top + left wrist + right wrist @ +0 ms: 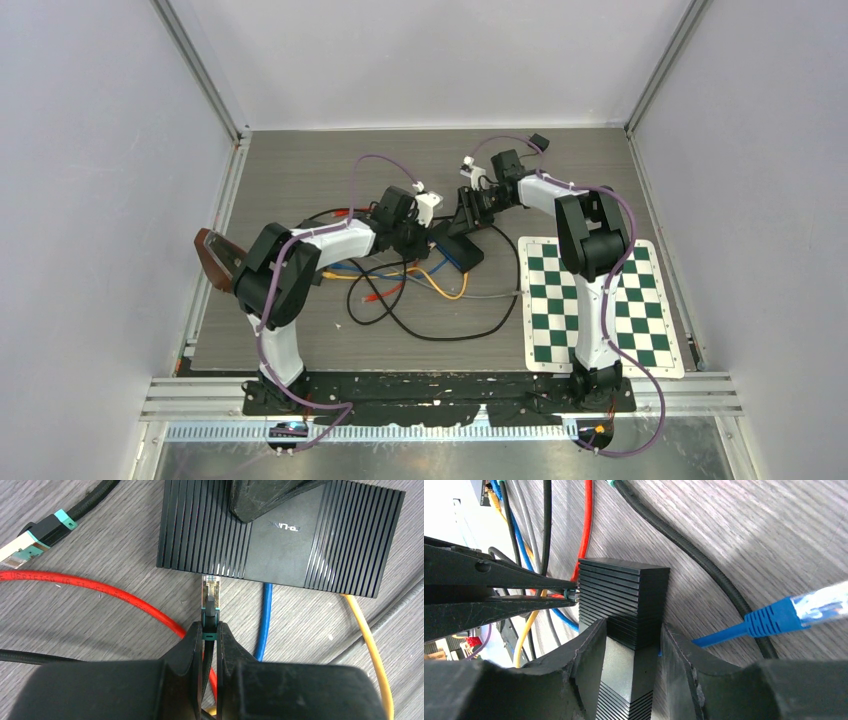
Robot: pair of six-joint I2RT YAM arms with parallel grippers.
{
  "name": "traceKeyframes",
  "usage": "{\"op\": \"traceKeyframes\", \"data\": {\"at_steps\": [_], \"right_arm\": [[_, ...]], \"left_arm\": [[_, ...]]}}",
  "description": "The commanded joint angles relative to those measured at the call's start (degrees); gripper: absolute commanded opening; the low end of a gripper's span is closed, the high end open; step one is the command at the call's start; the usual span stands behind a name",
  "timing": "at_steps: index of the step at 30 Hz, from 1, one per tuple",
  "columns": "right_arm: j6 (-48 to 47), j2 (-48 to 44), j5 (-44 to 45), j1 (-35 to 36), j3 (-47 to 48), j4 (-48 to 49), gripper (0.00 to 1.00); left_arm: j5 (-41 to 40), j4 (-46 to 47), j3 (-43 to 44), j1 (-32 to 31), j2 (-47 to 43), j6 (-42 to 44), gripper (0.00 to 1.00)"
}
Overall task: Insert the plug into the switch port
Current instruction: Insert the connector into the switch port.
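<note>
A: Since the plug (210, 587) has its clear tip right against the front wall of the switch (300, 545), what could spoil things from here?

B: Mostly alignment. The left gripper (210, 630) is pinched narrow on the teal boot at the plug's rear, well back from the switch. With any sideways error, the tip butts the switch wall beside the port instead of sliding in.

A: Is it in the port at all?

B: I can't say for sure. From the left wrist, the ribbed top edge of the switch hides the opening, so the tip may only be at the mouth.

A: And the switch itself?

B: The right gripper (631, 630) is clamped across its body, one finger on each side, which should brace it. If that hold slips under the push, the switch slides or twists on the table (75, 630) and the latch never clicks.

A: The cables?

B: The blue cable (266, 620) runs under the switch and the yellow cable (367, 640) leaves it nearer the corner. The red cable (100, 587) lies in front of the switch. A finger snagging one could drag the switch or tip the plug off line
</note>
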Motion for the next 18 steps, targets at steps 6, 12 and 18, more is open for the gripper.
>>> {"op": "traceKeyframes", "data": {"at_steps": [6, 12, 18], "right_arm": [[-10.03, 2.64, -3.86, -0.03, 8.48, -12.10, 0.48], [-11.27, 5.67, -3.31, -0.01, 12.90, -15.14, 0.48], [-10.75, 7.55, -3.79, 0.30, 15.73, -15.68, 0.43]], "left_arm": [[-0.89, 5.03, 1.14, -0.26, 0.85, 2.31, 0.00], [0.16, 5.87, 0.63, -0.23, 0.05, 5.13, 0.00], [1.22, 7.42, 0.35, -0.26, 0.06, 5.71, 0.00]]}}
